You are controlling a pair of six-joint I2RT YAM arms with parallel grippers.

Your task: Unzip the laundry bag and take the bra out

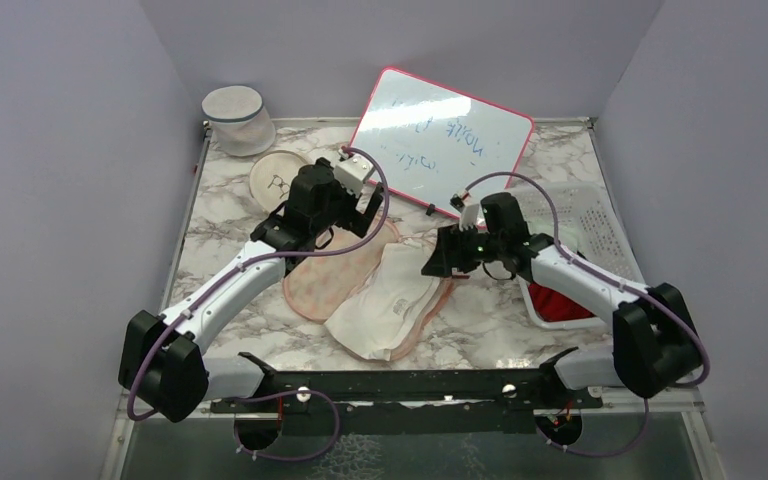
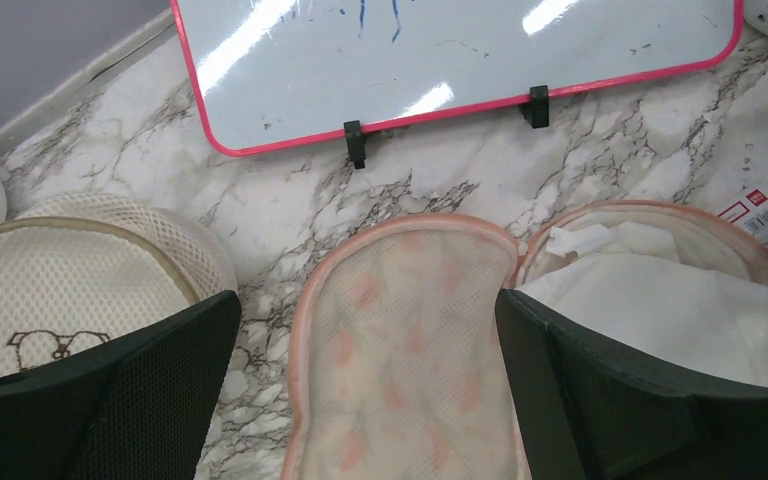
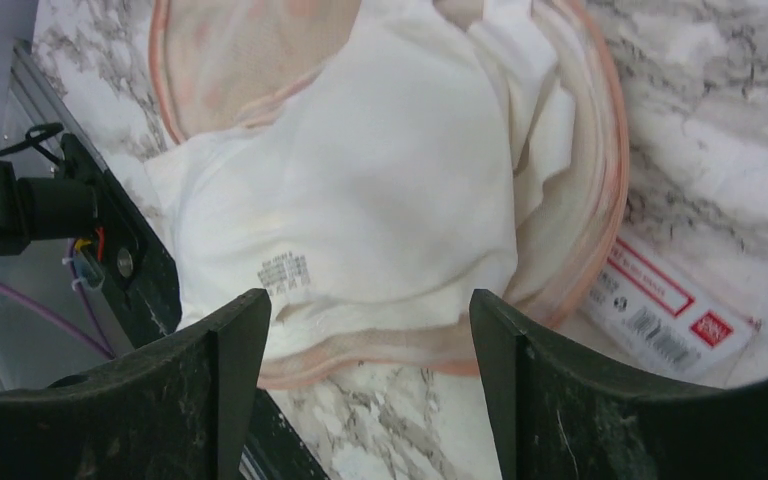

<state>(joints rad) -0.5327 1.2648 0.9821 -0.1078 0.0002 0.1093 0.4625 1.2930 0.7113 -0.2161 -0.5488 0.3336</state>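
Note:
The laundry bag (image 1: 328, 280) lies flat mid-table, cream mesh with pink edging. In the left wrist view its left half (image 2: 400, 370) shows peach blotches printed on the mesh. The bag's right half lies open, and white padded fabric with a printed label (image 3: 360, 190), seemingly the bra's inner side, spills toward the near edge (image 1: 390, 305). My left gripper (image 1: 348, 225) (image 2: 368, 300) is open and empty above the bag's far end. My right gripper (image 1: 440, 260) (image 3: 370, 297) is open and empty above the bag's pink rim (image 3: 440, 350).
A pink-framed whiteboard (image 1: 440, 140) leans at the back. A round cream disc with a bra icon (image 1: 278, 180) and a white mesh cylinder (image 1: 238, 120) stand far left. A white basket (image 1: 600, 225) with a red cloth (image 1: 560, 302) is right. A paper tag (image 3: 675, 300) lies beside the bag.

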